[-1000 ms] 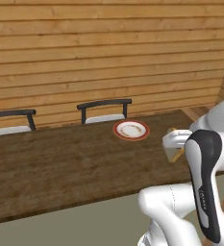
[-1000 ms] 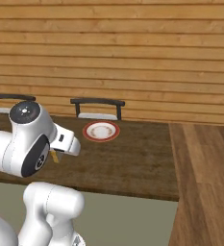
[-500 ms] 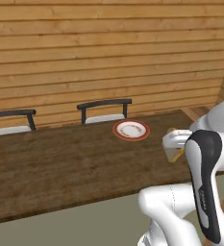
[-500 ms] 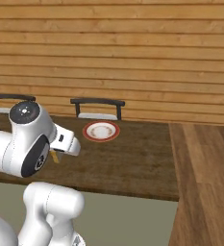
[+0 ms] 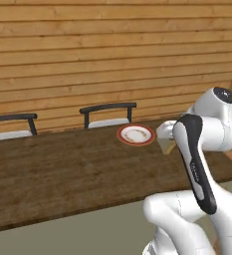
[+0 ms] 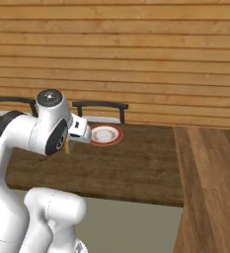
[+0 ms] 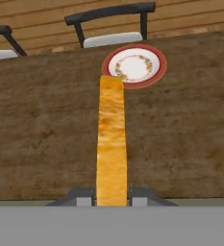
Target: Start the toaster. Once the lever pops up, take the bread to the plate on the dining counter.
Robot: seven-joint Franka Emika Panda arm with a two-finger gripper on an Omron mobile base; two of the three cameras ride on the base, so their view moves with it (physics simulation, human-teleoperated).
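The bread [image 7: 111,139] hangs edge-on in the hand view, a golden-brown crust strip between my gripper's [image 7: 111,194] two dark fingers, which are shut on it. Its tan corner [image 5: 168,146] peeks out beside the arm in the left base view. The round white plate [image 7: 134,66] with a red rim lies bare on the dark wood-grain dining counter [image 7: 46,125], just beyond the bread's far end. The same plate [image 5: 136,134] [image 6: 105,134] sits near the counter's back edge, and the hand hovers over the counter a little short of it. The toaster is out of view.
Two black chairs [image 5: 107,113] [image 5: 10,124] stand behind the counter against a wood-plank wall. The counter's right end [image 6: 180,168] meets a lighter wooden floor. Its grey-green base [image 5: 87,231] runs along the near side.
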